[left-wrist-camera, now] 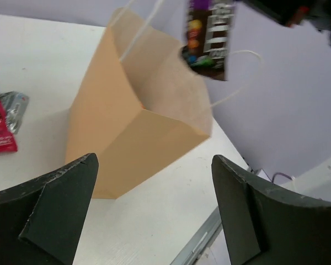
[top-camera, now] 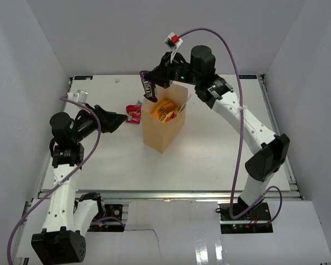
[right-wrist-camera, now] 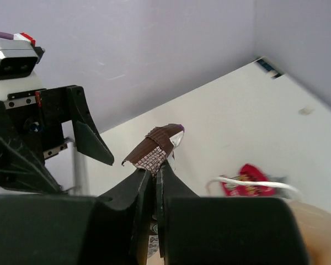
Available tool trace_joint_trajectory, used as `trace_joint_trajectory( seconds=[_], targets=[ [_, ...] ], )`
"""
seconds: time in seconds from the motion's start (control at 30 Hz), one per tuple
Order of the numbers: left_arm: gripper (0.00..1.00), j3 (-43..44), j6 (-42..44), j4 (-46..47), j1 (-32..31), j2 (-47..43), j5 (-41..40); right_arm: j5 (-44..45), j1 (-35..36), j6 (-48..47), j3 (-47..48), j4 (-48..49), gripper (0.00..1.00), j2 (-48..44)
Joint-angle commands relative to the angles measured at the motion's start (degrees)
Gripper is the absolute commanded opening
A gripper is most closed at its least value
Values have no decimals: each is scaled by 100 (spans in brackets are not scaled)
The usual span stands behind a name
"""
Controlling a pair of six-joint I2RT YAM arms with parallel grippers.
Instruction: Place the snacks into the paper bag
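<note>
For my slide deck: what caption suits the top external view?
Right hand holds a dark purple packet above the tan paper bag, red wrapper lying beside.

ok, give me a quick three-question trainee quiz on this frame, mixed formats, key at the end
1. True or false: the left gripper is holding a snack.
2. The right gripper is shut on: A) a bottle, B) a dark purple packet, C) nothing.
3. Fill in (inside/outside): the red packet lies on the table, ___ the paper bag.
Key: 1 false, its jaws stand open and empty; 2 B; 3 outside.
</note>
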Motion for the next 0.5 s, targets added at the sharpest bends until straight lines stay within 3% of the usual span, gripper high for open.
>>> trace_joint_trajectory(
  seconds=[0.0,0.23,0.37,0.47],
  targets=[
    [95,144,256,-455,-5,392,-981,332,-36,-1394,-145,-68,8,-662],
    [96,916,176,-745,-22,2421,-1705,1282,-97,-2610,-1016,-104,11,-1085],
    [92,1776,431,-1114,-136,3860,-1872,1326,-246,-2664,-1211,-60,31,-1164],
    [92,2147,712,-1396,-294,4425,-2197,1283,-308,-2611,-1307,-34,42,-1217]
  ],
)
